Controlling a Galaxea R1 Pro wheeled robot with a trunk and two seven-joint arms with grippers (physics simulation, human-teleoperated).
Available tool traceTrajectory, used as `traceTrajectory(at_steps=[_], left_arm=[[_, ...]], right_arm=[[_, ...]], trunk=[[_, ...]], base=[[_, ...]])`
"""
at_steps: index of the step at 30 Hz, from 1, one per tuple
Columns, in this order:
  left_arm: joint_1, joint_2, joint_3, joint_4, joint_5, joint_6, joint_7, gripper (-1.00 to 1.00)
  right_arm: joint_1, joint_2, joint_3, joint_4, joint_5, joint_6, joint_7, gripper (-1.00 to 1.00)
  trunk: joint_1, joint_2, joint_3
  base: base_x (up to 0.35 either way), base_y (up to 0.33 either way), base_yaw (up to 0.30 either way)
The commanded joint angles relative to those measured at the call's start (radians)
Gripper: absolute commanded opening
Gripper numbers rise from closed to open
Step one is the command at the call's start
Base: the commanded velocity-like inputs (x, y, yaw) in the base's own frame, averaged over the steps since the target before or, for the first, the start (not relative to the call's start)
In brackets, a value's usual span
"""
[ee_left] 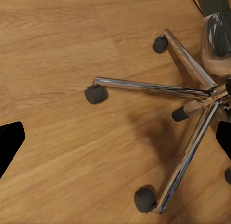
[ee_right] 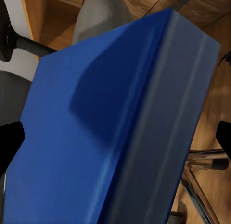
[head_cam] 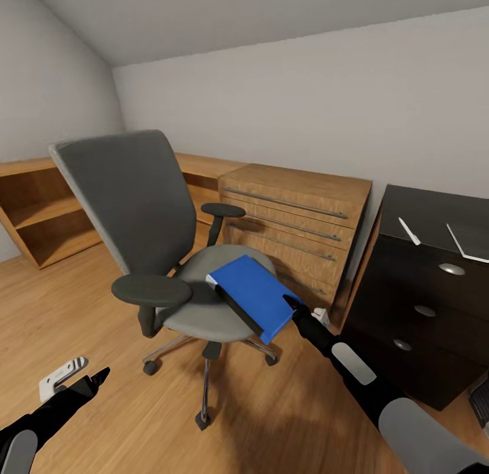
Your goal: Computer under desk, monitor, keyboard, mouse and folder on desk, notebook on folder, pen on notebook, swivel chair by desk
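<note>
– What is recorded at the swivel chair (head_cam: 156,257)?
– A blue folder (head_cam: 255,294) is seen tilted over the grey seat, with the right gripper (head_cam: 293,303) placed at its near corner.

– And to the right?
– A black desk (head_cam: 435,219) is noted beside a wooden drawer chest (head_cam: 299,223); a white pen (head_cam: 409,231) and a grey notebook (head_cam: 470,242) are laid on the desktop, apart from each other.

– The left gripper (head_cam: 95,379)?
– Held low above the wooden floor (head_cam: 102,284).

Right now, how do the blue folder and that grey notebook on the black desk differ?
The folder is bright blue, thick and sits tilted on the swivel chair; the notebook is grey, thin and lies flat on the desk. The right gripper reaches the folder; nothing touches the notebook. Both are rectangular.
</note>
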Motion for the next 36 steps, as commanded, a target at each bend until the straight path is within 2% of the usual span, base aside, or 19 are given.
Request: traceTrajectory(at_steps=[1, 36], left_arm=[[-0.001, 0.000, 0.001, -0.001, 0.009, 0.006, 0.005, 1.00], [0.000, 0.000, 0.001, 0.006, 0.008, 0.006, 0.006, 1.00]], right_arm=[[-0.001, -0.001, 0.004, 0.000, -0.010, 0.001, 0.003, 1.00], [-0.001, -0.001, 0.004, -0.001, -0.007, 0.045, 0.005, 1.00]], trunk=[[0.000, 0.000, -0.001], [0.000, 0.000, -0.001]], base=[[0.001, 0.001, 0.000], [0.000, 0.000, 0.000]])
